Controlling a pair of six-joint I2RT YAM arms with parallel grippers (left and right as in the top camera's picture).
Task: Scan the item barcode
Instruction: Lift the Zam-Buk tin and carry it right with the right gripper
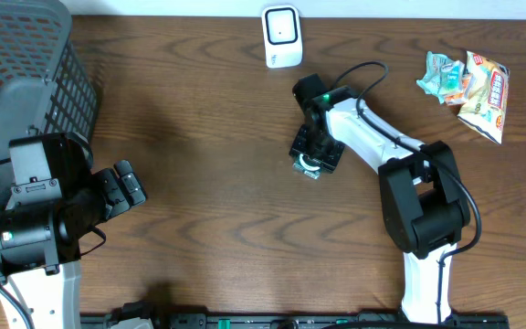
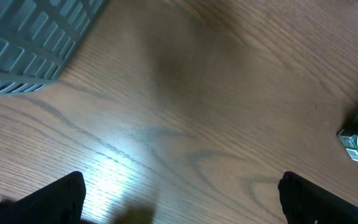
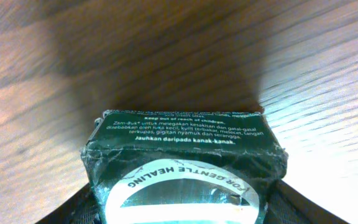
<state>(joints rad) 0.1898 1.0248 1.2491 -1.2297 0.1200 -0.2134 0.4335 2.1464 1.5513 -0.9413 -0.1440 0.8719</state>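
Right now the right fingers are clamping a small dark green box from both sides, with its printed face and a round white label showing between them. The box is appearing to rest on the wooden worktop beneath them. Ahead of those fingers, well apart, a white scanner is standing near the worktop's far edge. Off to their right, further still, two snack packets are lying together. The left fingers are standing wide apart over bare wood, holding nothing; the box is lying far off to their right, and a grey basket is sitting ahead of them to the left
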